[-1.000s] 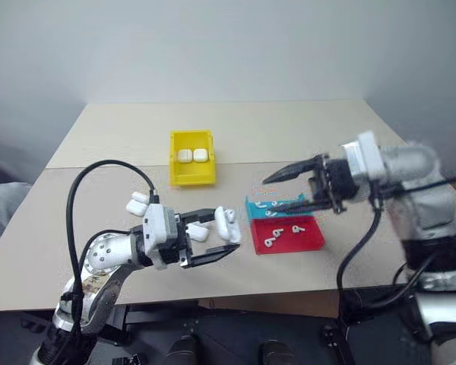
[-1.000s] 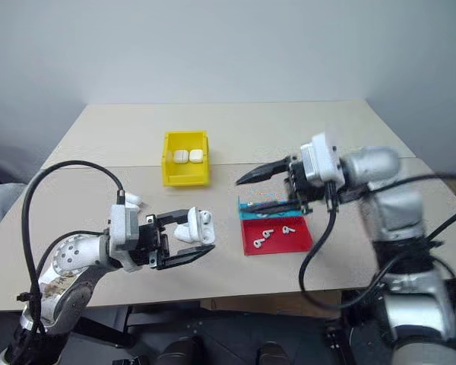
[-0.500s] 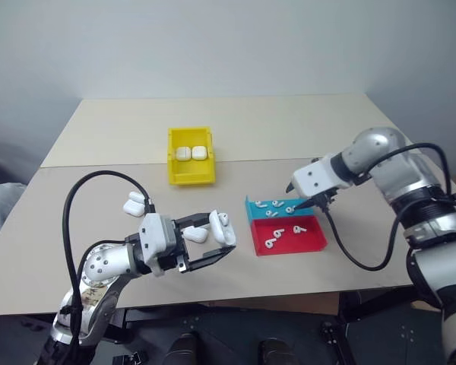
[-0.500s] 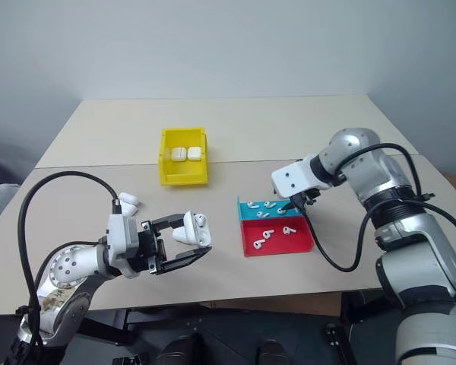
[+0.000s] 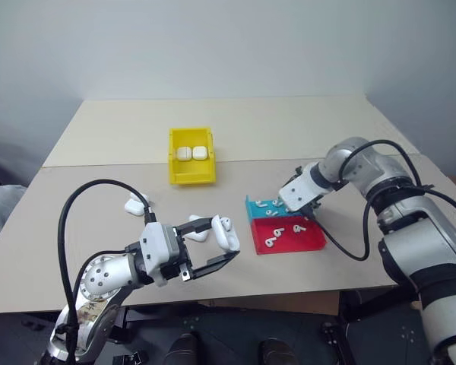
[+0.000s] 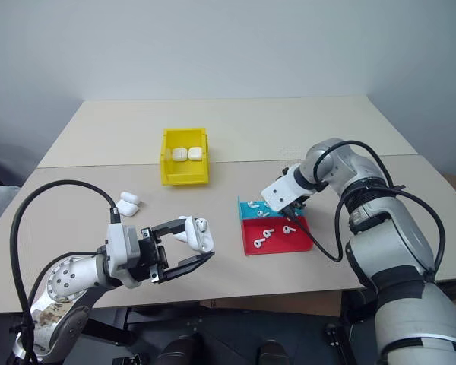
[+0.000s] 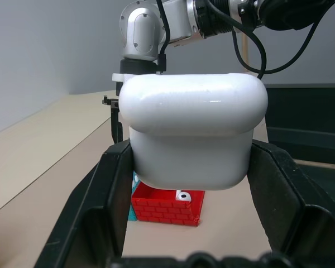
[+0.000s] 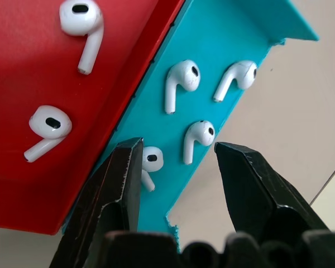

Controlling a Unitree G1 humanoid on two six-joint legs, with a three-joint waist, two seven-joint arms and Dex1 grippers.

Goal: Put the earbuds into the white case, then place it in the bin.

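Two cases in bin (image 5: pixel 191 169) at rear, trays (image 5: pixel 289 232) right, earbuds (image 8: pixel 181 81) inside

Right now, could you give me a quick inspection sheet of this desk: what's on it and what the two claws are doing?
Surface: beige table, seam across the middle.
Job's things: white case with its lid open, held by the left claw; earbuds in the teal tray and the red tray; yellow bin holding two closed cases.
Clutter: spare cases lying at the left.
Grippers: left claw shut on the case; right claw open, pointing down over the teal tray, one earbud between its fingers.
Cables: black cable looping over the left arm; another on the right arm.
Surroundings: plain grey wall.
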